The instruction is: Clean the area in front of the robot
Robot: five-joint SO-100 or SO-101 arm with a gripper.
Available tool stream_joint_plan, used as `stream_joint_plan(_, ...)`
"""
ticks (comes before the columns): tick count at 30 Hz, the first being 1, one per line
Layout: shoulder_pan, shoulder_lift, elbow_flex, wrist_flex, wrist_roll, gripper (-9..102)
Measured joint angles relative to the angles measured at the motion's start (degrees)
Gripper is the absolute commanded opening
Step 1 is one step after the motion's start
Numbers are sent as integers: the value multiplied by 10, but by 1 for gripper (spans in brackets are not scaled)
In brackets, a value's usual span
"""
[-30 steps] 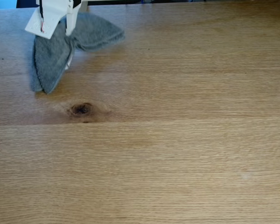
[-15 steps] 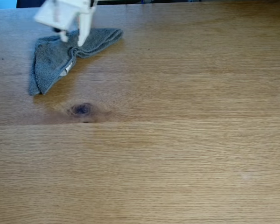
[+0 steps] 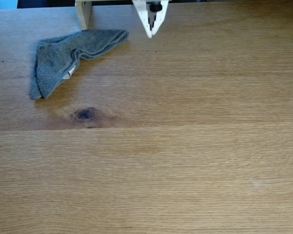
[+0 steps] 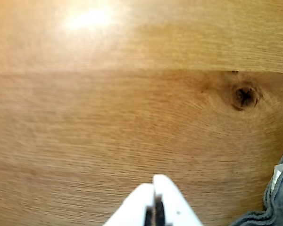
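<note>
**A:** Light brown wooden tabletop of wide planks (image 3: 185, 161), that's the thing to get clean. Where's it at? Start from the white plastic two-finger gripper (image 3: 149, 33).

**B:** Gripper's up at the top edge in the fixed view, fingertips pinched together with nothing between them; the wrist view (image 4: 153, 184) says the same. It hangs clear of the crumpled grey terry cloth (image 3: 63, 56), which lies flat at upper left, just past the dark knot (image 3: 85, 114).

**A:** So, finished?

**B:** Can't say for sure. I see no crumbs or spills on the planks, so wiping could be over. The cloth lying on the wood next to the pale wooden post (image 3: 83, 13) may be what's left.
</note>
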State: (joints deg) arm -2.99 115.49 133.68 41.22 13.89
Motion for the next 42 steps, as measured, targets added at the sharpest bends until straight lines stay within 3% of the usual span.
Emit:
stream_joint_plan(6,18,150,28,83,33,0)
stream_joint_plan(9,32,221,62,84,24,0)
stream_joint_plan(16,45,476,298,87,-55,0)
stream_joint_plan(22,45,699,502,153,-79,0)
stream_joint_plan(31,30,736,521,239,-74,0)
stream_joint_plan(36,19,737,521,303,-108,8)
stream_joint_plan(42,21,737,521,314,-120,5)
